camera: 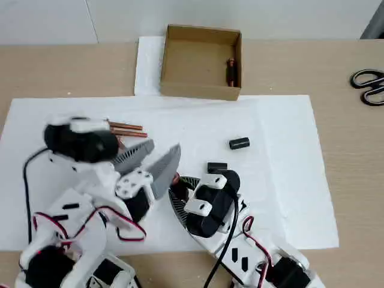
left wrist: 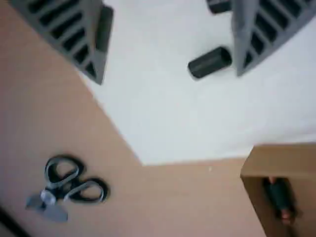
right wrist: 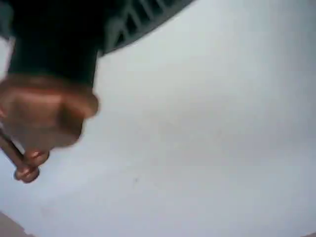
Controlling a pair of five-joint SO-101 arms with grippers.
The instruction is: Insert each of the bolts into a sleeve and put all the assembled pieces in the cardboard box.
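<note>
Closest to the high camera, both arms lean in over the table [camera: 54, 66] from its near edge, folded low. The left gripper [camera: 165, 144] angles toward the cardboard box [camera: 198, 90], jaws spread wide and empty. The right gripper [camera: 176, 185] points left across the white sheet [camera: 282, 192], jaws clamped on a held sleeve [right wrist: 54, 44] with a copper bolt end [right wrist: 44, 111] at its mouth. One assembled piece [camera: 231, 72] lies inside the box. Scissors [camera: 369, 86] rest far right. Two loose sleeves [camera: 239, 143] [camera: 217, 167] lie mid-sheet, loose bolts [camera: 126, 129] beside the left arm.
</note>
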